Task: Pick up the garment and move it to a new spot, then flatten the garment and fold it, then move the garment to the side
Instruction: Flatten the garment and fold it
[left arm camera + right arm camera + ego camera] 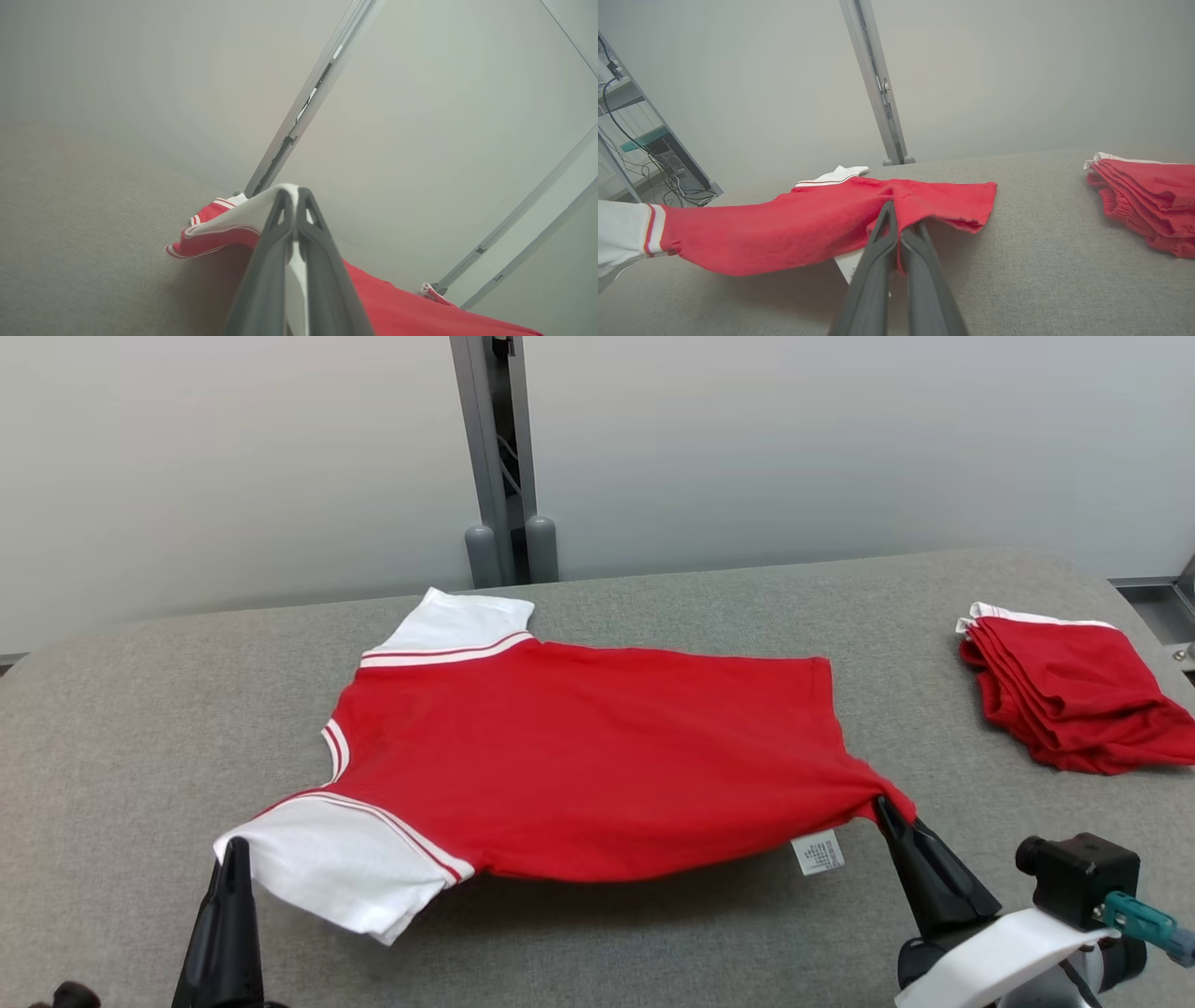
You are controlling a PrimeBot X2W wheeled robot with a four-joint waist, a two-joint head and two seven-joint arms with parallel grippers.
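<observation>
The garment point(579, 756) is a red T-shirt with white, red-striped sleeves, stretched out across the grey table with its near edge held up off the surface. My left gripper point(235, 851) is shut on the near white sleeve point(261, 205). My right gripper point(882, 807) is shut on the near bottom corner of the red hem point(906, 200). A white care label point(818, 852) hangs below that corner. The far sleeve point(457, 625) and far hem rest on the table.
A stack of folded red garments point(1074, 695) lies at the table's right end. The grey padded table point(653, 933) has bare cloth in front of and behind the shirt. A grey post point(499, 457) stands behind the table's far edge against the pale wall.
</observation>
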